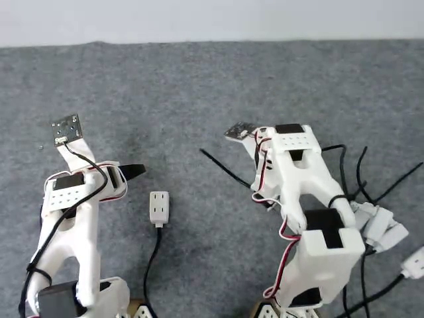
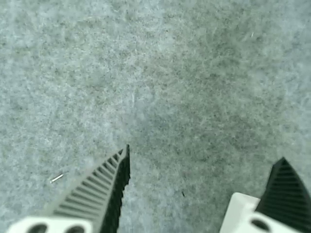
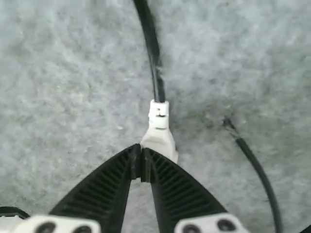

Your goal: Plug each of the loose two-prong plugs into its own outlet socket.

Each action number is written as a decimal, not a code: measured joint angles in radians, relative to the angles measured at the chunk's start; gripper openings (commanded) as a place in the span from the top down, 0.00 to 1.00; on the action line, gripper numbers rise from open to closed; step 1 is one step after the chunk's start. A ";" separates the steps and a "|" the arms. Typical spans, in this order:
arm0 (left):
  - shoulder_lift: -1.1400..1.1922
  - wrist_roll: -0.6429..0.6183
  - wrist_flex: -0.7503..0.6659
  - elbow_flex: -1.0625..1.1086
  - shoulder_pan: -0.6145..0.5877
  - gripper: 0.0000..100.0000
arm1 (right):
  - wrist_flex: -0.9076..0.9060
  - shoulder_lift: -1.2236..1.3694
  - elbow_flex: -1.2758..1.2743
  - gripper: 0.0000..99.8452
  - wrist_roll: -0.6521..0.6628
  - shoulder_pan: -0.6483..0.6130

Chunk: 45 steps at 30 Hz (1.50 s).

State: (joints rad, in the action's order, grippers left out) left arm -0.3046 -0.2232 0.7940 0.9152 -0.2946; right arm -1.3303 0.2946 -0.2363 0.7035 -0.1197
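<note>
A white two-prong plug (image 3: 159,135) with a black cable (image 3: 151,53) lies on the grey carpet, and my right gripper (image 3: 141,151) is shut on its end. In the high view that cable (image 1: 225,169) runs out to the left from under the right arm (image 1: 301,179). A white outlet socket (image 1: 159,207) with its black cord lies between the two arms. My left gripper (image 2: 204,154) stands open over bare carpet, with nothing between its fingers. Its black finger (image 1: 132,171) points toward the socket from the upper left, a short way off.
More white plugs and connectors (image 1: 383,226) with tangled black cords (image 1: 361,172) lie to the right of the right arm, one (image 1: 414,263) at the table's right edge. The far half of the carpet (image 1: 199,86) is open.
</note>
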 measured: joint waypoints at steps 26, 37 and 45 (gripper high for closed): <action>0.000 0.000 0.000 0.000 0.000 0.58 | 0.064 0.109 0.098 0.90 0.069 -0.025; 0.000 0.000 0.000 0.000 0.000 0.58 | 0.002 0.097 0.152 0.91 0.072 -0.026; 0.000 0.000 0.000 0.000 0.000 0.58 | -0.075 0.021 0.167 0.99 0.074 -0.012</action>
State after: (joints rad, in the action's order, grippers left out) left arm -0.3046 -0.2232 0.7940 0.9152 -0.2946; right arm -1.4055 0.3161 -0.0690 0.7772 -0.1320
